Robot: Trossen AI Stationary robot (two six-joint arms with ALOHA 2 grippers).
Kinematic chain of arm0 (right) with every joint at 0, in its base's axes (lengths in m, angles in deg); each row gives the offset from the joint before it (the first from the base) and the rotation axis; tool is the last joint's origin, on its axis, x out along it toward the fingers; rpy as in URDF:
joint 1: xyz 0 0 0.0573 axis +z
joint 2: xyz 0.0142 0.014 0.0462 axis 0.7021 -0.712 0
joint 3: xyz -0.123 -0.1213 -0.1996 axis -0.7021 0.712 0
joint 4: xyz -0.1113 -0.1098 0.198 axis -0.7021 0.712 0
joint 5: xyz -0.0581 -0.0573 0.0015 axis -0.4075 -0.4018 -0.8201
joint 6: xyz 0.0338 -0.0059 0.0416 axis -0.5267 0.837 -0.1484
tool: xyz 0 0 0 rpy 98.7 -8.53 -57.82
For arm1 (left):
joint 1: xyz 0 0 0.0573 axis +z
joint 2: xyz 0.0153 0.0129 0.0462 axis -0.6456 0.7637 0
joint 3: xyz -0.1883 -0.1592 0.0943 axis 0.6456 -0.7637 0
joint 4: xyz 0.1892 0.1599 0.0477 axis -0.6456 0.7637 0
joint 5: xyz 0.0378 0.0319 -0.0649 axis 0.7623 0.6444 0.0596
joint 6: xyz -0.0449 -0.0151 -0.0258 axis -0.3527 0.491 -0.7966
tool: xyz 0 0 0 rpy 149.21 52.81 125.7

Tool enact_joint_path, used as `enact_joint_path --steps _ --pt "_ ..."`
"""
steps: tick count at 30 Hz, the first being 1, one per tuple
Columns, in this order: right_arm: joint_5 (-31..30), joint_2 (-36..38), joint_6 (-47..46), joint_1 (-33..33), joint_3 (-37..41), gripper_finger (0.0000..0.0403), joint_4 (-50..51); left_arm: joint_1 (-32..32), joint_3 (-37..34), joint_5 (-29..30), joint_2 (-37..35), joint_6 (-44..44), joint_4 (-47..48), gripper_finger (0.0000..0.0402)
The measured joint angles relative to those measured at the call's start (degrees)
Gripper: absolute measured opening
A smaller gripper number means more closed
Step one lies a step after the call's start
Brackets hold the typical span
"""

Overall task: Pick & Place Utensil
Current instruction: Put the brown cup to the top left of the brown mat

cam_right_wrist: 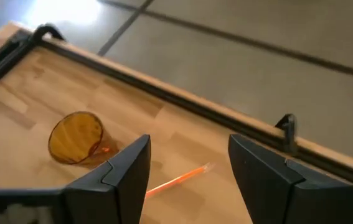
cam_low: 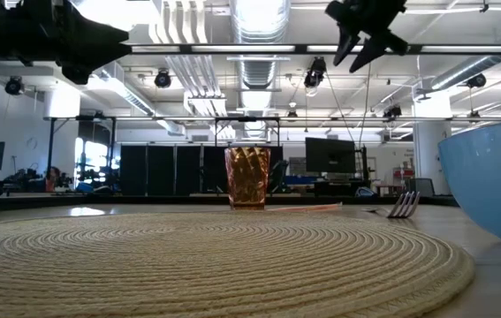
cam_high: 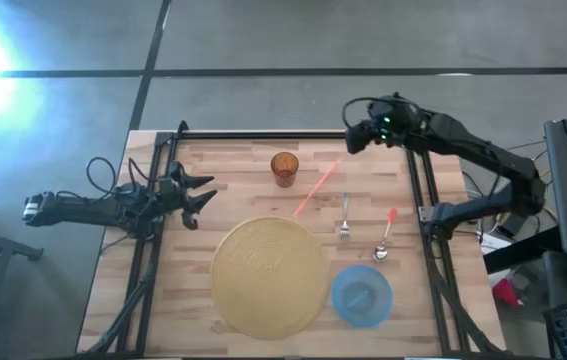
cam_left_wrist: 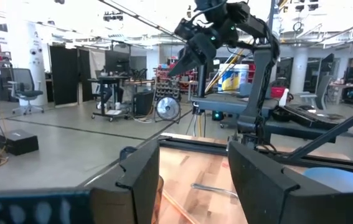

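Observation:
A silver fork (cam_high: 344, 224) and a spoon with a red handle (cam_high: 386, 236) lie flat on the wooden table, right of centre. The fork also shows in the low view (cam_low: 401, 205). My right gripper (cam_high: 351, 138) hangs open, high over the table's far right part, slanting down; the amber cup (cam_right_wrist: 76, 137) and an orange straw (cam_right_wrist: 177, 179) lie beyond its fingers (cam_right_wrist: 125, 173). My left gripper (cam_high: 208, 191) waits open and level above the table's left side, pointing toward the right.
An amber cup (cam_high: 284, 168) stands upright at the far middle, with the orange straw (cam_high: 315, 190) lying beside it. A round woven placemat (cam_high: 268, 275) covers the near middle, and a blue bowl (cam_high: 362, 295) stands to its right. Black frame rails (cam_high: 418, 200) run along the table's edges.

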Motion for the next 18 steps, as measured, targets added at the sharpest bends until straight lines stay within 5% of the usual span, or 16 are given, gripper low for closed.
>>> enact_joint_path --steps 18 --pt "8.1 -17.3 2.8 -0.5 -5.3 0.0210 -0.2 0.0 0.0 0.0 0.0 -1.7 2.6 0.0186"
